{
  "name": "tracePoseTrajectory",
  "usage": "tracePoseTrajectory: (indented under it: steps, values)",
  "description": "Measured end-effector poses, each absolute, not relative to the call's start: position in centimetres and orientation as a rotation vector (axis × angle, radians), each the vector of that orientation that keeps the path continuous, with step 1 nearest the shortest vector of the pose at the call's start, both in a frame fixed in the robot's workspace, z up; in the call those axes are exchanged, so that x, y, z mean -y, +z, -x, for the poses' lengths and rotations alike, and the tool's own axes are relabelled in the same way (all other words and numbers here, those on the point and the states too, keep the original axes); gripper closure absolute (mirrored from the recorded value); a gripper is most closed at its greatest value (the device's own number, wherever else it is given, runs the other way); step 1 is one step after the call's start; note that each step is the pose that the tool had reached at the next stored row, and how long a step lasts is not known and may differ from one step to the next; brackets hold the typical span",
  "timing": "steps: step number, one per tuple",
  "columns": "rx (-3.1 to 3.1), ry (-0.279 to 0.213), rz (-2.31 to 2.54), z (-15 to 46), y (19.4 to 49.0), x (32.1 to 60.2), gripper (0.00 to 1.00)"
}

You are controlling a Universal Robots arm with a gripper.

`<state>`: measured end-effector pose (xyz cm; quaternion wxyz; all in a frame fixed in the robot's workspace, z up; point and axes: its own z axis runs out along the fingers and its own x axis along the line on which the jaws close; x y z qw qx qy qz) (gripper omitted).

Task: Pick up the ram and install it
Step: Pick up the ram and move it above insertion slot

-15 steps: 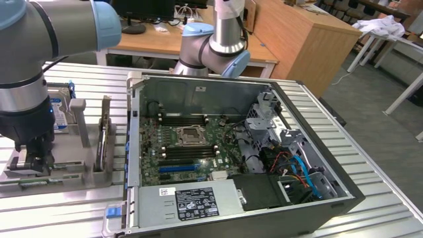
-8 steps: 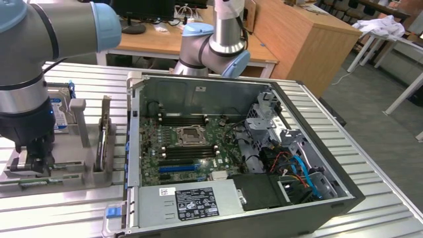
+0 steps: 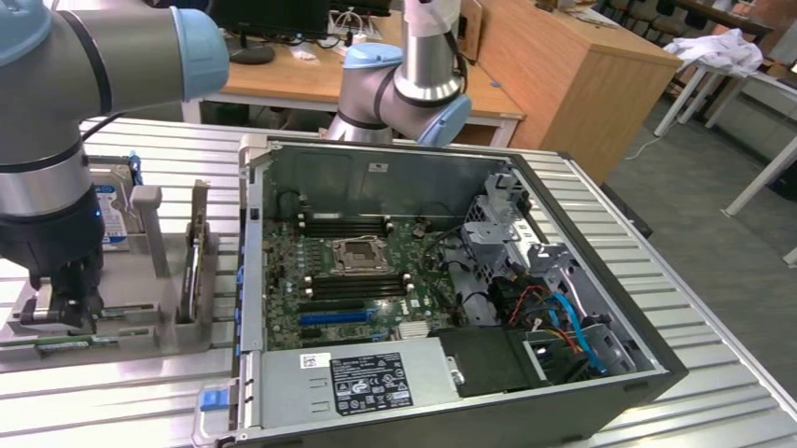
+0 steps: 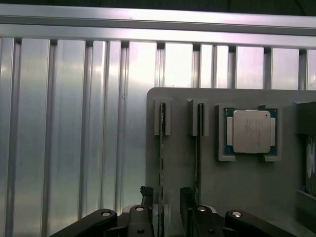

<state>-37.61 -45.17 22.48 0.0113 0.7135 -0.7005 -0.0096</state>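
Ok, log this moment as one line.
gripper: open | position: astride ram | ram: on edge in tray, not lifted

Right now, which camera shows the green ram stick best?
The wrist view. The ram stands edge-on in its holder slot, right between the open jaws. In the exterior view, most of it shows below the gripper.

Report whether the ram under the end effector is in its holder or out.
In. The ram stands on edge in a slot of the grey holder, straddled by the open end effector.
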Motion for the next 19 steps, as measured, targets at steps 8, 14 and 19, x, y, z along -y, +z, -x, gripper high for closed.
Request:
tracePoseTrajectory:
  steps: [8, 14, 19]
  values:
    - [2.185, -0.030, -2.226, 37.61, 22.28, 45.19, 0.64]
    - [2.185, -0.030, -2.226, 37.61, 22.08, 45.22, 0.64]
    - [2.185, -0.030, -2.226, 37.61, 21.89, 45.25, 0.64]
